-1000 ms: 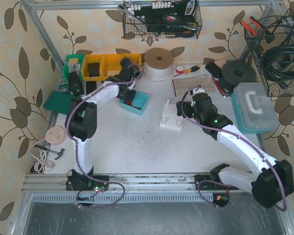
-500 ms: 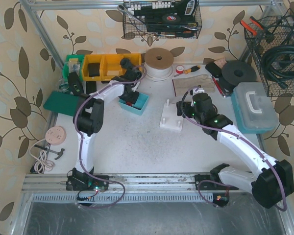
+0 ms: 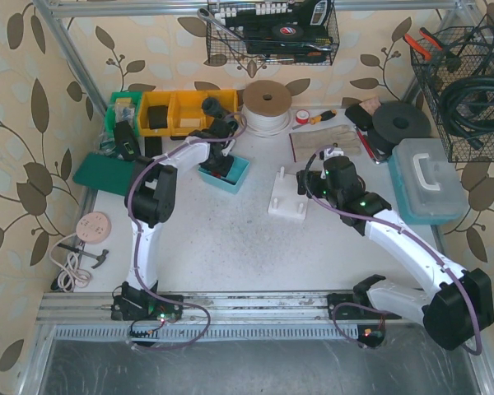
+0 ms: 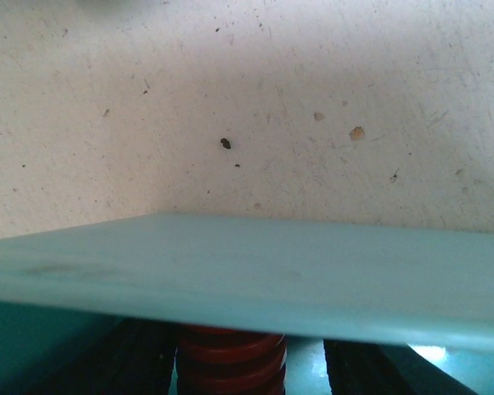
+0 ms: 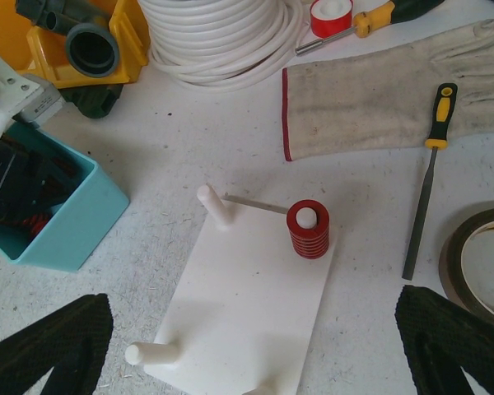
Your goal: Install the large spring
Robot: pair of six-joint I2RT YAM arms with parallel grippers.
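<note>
A red spring with thick coils (image 4: 230, 362) stands inside the teal bin (image 4: 247, 271), low behind its near wall. My left gripper (image 4: 247, 374) reaches down into that bin (image 3: 245, 174) and is open. Its dark fingers (image 4: 140, 362) stand either side of the spring, and a strip of teal shows between the spring and the right finger. The white peg board (image 5: 255, 296) lies mid-table with another red spring (image 5: 308, 230) seated on its far right peg. Three other pegs (image 5: 212, 204) are bare. My right gripper (image 5: 255, 362) hovers open above the board (image 3: 286, 204), holding nothing.
A work glove (image 5: 379, 90), a yellow-handled file (image 5: 424, 189) and a tape roll (image 5: 477, 263) lie right of the board. Behind it are a white hose coil (image 5: 222, 33) and yellow bins (image 5: 82, 41). A plastic case (image 3: 428, 181) stands at the right edge.
My left arm's elbow has swung right and towards the back while its gripper stayed in the teal bin. The right arm has not moved.
</note>
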